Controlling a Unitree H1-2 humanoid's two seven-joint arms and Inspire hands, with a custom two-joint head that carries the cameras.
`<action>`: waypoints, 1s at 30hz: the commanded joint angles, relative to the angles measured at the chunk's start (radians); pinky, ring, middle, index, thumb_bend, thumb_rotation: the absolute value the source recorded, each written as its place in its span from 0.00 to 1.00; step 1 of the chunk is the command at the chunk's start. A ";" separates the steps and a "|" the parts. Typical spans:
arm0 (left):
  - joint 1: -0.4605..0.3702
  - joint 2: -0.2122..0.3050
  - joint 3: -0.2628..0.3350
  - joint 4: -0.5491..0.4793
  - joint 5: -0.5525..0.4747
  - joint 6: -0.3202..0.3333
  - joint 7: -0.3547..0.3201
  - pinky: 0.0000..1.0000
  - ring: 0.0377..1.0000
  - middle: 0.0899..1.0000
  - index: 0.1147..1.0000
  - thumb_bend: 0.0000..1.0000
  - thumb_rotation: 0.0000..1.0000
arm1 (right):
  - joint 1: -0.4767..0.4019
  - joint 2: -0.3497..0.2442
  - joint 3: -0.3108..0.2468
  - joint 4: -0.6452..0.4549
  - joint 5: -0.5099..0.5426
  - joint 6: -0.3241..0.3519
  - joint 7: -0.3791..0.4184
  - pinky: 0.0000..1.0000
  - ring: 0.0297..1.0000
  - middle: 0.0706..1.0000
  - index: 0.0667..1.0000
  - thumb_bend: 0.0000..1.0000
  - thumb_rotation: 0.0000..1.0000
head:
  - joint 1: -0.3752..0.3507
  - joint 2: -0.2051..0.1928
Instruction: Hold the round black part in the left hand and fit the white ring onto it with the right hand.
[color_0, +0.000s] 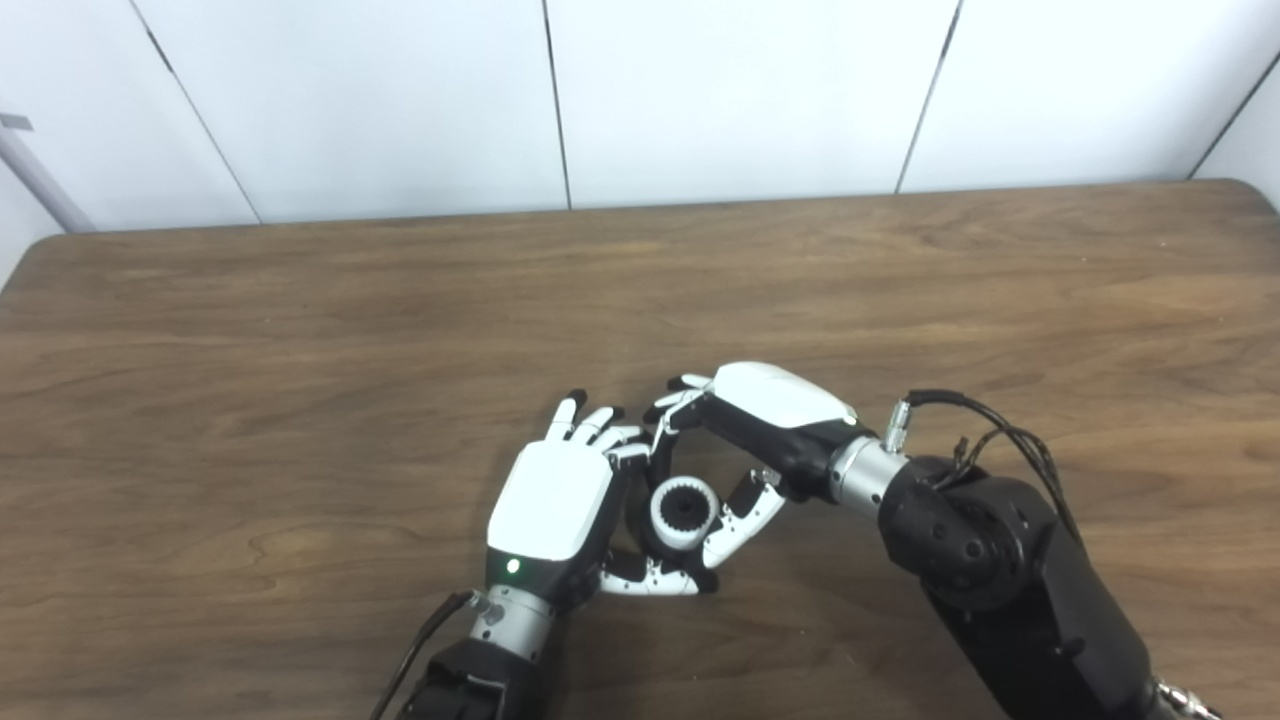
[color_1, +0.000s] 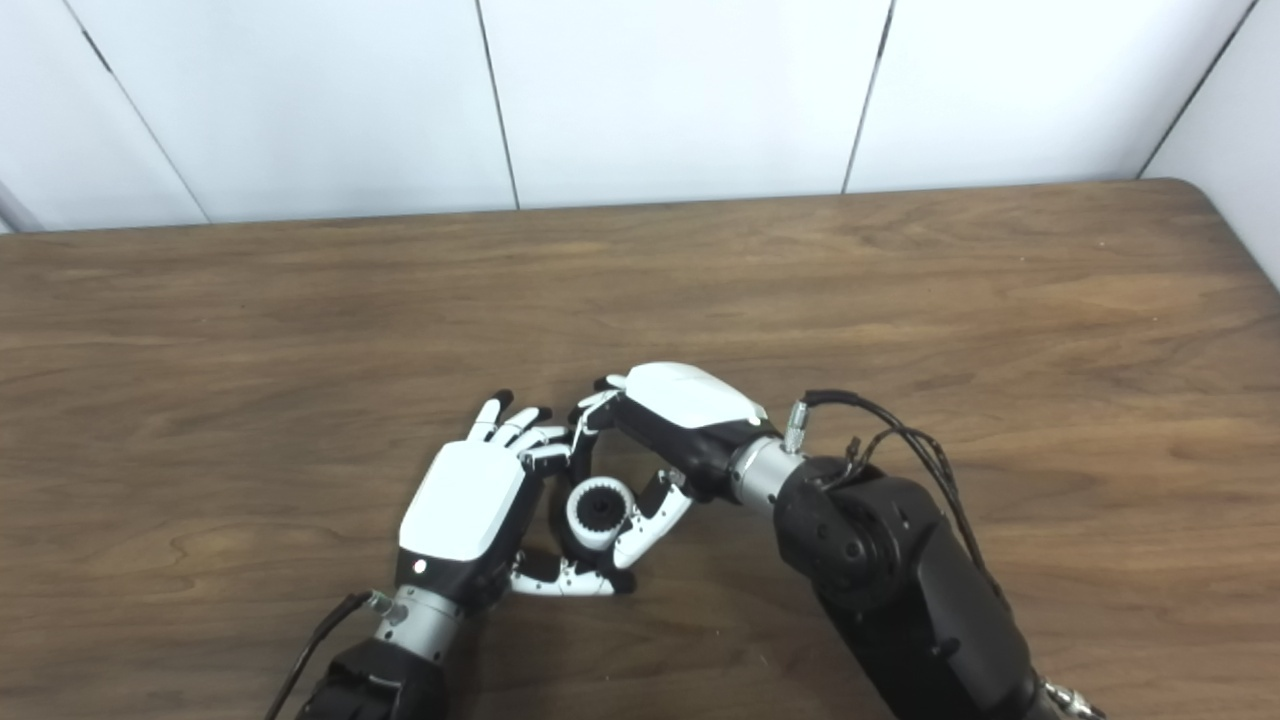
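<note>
Checking for brands, labels or writing, I could read nothing on either hand, either arm or the parts; the only mark I noted was a small green light (color_0: 513, 566) on the back of the left hand (color_0: 555, 500).

The white ring (color_0: 684, 512) sat lower centre of the frame, between the two hands, with the round black part (color_0: 684, 511) showing as a dark toothed centre inside it. The ring's open face pointed upward toward the cameras, so its axis ran roughly vertical. Whether the ring was fully seated on the black part I could not tell.

My left hand lay just left of the ring, back facing up, fingers (color_0: 590, 422) reaching toward the top of the frame and its thumb (color_0: 650, 578) curving beneath the ring along the lower side. Its grip appeared closed around the black part, though the contact itself was hidden.

My right hand (color_0: 775, 400) came in from the right, wrist angled toward the lower right, palm turned toward the ring. Its fingers (color_0: 680, 400) arched over the upper side and its thumb (color_0: 745, 515) pressed at the ring's right edge, clamping the ring.

Both hands rested low over the brown wooden table (color_0: 300, 330), fingertips nearly touching above the ring.
</note>
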 joint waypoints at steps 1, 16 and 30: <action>-0.002 0.003 -0.004 -0.014 0.012 -0.005 -0.008 1.00 0.88 0.75 0.42 0.52 0.06 | -0.024 -0.003 -0.010 -0.011 0.006 -0.036 -0.035 0.93 0.96 0.84 0.58 1.00 0.24 | 0.002 0.002; -0.003 0.006 -0.004 -0.005 0.010 -0.012 0.005 1.00 0.88 0.75 0.42 0.52 0.06 | -0.015 -0.007 -0.021 -0.027 0.003 -0.021 -0.030 0.94 0.97 0.86 0.59 1.00 0.21 | -0.001 0.000; -0.011 0.020 0.030 -0.010 -0.020 -0.013 -0.006 1.00 0.89 0.76 0.42 0.52 0.06 | -0.027 -0.054 -0.098 -0.092 0.000 0.037 0.016 0.93 0.98 0.85 0.61 1.00 0.22 | -0.002 -0.006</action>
